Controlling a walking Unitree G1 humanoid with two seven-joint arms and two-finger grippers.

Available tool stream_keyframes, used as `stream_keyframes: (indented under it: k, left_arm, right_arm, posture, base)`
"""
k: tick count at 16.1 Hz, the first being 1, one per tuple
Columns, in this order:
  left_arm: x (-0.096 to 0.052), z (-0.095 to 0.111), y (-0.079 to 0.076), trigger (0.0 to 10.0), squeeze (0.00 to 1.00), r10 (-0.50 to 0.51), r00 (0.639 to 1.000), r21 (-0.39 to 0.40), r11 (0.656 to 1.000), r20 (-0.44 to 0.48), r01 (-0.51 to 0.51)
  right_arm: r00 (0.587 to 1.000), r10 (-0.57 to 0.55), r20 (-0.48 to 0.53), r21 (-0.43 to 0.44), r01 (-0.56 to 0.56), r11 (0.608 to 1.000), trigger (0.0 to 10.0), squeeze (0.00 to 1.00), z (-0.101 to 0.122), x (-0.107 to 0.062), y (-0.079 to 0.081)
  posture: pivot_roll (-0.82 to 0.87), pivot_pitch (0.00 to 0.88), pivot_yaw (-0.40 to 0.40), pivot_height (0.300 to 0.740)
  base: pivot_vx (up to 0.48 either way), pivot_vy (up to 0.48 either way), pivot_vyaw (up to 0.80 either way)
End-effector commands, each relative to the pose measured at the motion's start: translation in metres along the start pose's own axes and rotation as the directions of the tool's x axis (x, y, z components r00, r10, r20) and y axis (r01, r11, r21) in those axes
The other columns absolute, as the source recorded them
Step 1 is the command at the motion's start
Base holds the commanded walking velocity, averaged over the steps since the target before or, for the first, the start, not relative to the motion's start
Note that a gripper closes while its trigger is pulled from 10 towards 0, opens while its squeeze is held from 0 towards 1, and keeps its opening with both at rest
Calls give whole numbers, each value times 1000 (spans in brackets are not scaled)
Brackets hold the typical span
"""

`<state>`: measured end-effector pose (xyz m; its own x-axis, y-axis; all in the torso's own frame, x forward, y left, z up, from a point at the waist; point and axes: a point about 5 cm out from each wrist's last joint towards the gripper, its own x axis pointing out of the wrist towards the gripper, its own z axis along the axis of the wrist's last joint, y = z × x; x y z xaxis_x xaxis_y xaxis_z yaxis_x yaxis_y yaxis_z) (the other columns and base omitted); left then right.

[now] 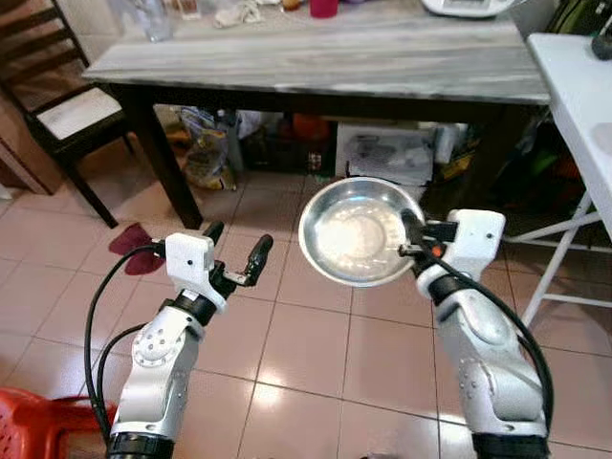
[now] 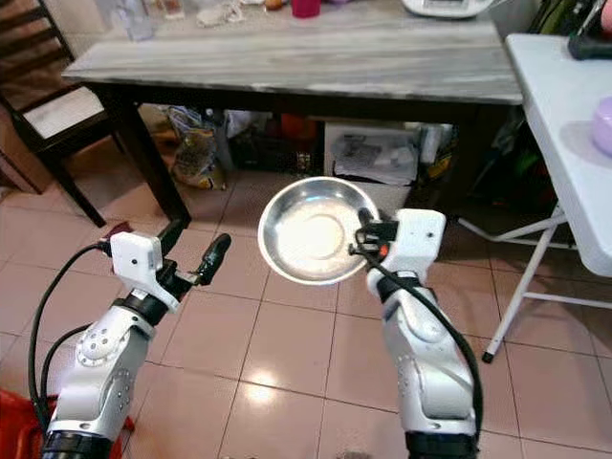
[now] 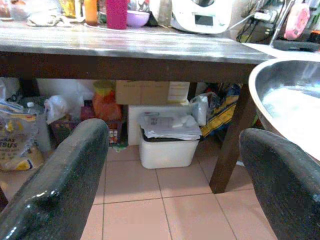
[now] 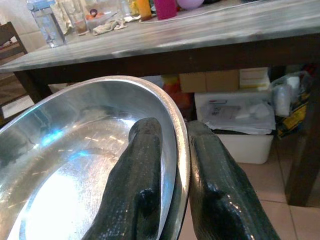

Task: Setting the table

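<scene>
Rim pinch carrying a steel dish toward the dining surface.

Right end effector [image 1: 413, 237] is clamping the rim of the steel dish [image 1: 356, 229] between its two fingers [image 4: 142, 175], one inside the bowl and one outside, holding it in the air over the tiled floor [image 1: 306, 335], short of the near edge of the surface [image 1: 325, 57]. Left end effector [image 1: 239, 251] is hanging wide and empty beside it. With such a thin, off-centre hold on smooth metal, the dish is likely to swivel or slip while walking, and at this height its far rim may be striking the surface's near edge rather than clearing it. Items are crowding the far edge, including a pink cup [image 4: 165, 8].
</scene>
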<state>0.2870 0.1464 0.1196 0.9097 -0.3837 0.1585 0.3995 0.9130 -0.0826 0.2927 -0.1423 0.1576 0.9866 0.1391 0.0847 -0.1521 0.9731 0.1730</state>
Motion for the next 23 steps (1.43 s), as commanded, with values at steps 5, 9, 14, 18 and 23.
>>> stream_keyframes:
  k: [5,9,14,18,23]
  left_arm:
    - [-1,-1,-8,10000,0,-43,999,-12,999,-5,42]
    - [-1,-2,-10,10000,0,-50,999,-16,999,-8,50]
    - [0,-2,-11,10000,0,-62,998,-19,998,-10,61]
    - [0,-2,-13,10000,0,-64,998,-22,998,-10,64]
    - [0,-2,-14,10000,0,-67,998,-27,997,-10,67]
  right_arm:
    - [997,-67,23,-16,67,998,10000,0,4,0,-12]
    - [997,-68,25,-14,68,998,10000,0,4,-1,-11]
    - [996,-80,24,-9,81,997,10000,0,3,-2,-12]
    - [996,-82,29,-10,82,997,10000,0,4,-2,-13]
    - [994,-99,47,-25,101,995,10000,0,9,0,-17]
  posture:
    - [-147,119,65,740]
    - [-149,123,68,740]
    - [-150,124,71,740]
    - [-152,124,69,740]
    - [-156,124,69,740]
  base:
    - [383,0,0]
    - [471,0,0]
    - [475,0,-280]
    - [474,0,0]
    - [474,0,0]
